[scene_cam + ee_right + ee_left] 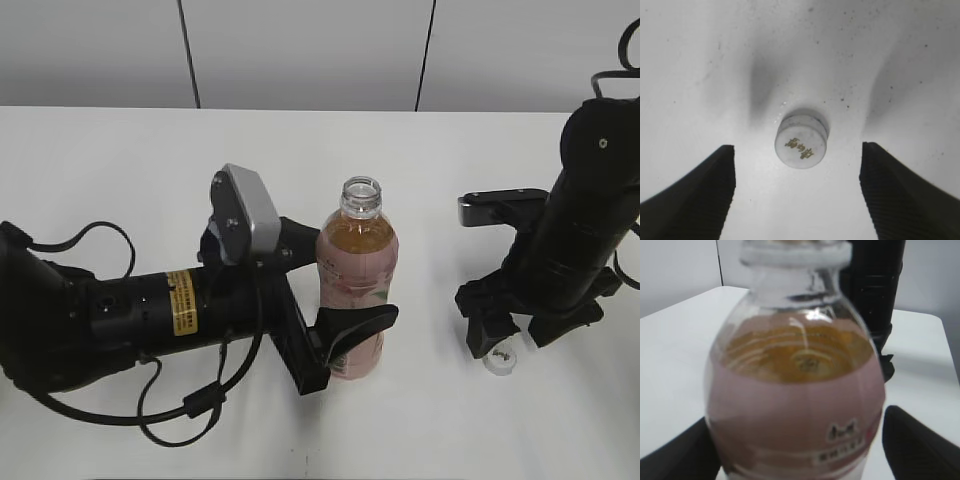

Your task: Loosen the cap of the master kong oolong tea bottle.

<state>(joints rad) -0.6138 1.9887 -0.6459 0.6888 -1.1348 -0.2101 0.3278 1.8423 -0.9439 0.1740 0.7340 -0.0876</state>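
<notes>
The master kong oolong tea bottle (357,270) stands upright mid-table with amber tea, a pink label and an open, uncapped neck; it fills the left wrist view (795,405). My left gripper (340,285) straddles its lower body, jaws open, and a strip of table shows between the right finger (920,445) and the label. The cap (499,361), small, white and round, lies on the table to the right. My right gripper (520,335) hangs straight above it, open. In the right wrist view the cap (801,141) rests between the spread fingers of that gripper (797,195), touching neither.
The white table (120,180) runs back to a grey wall. My left arm's cables (180,410) loop near the front edge. The right arm (872,290) rises dark behind the bottle in the left wrist view.
</notes>
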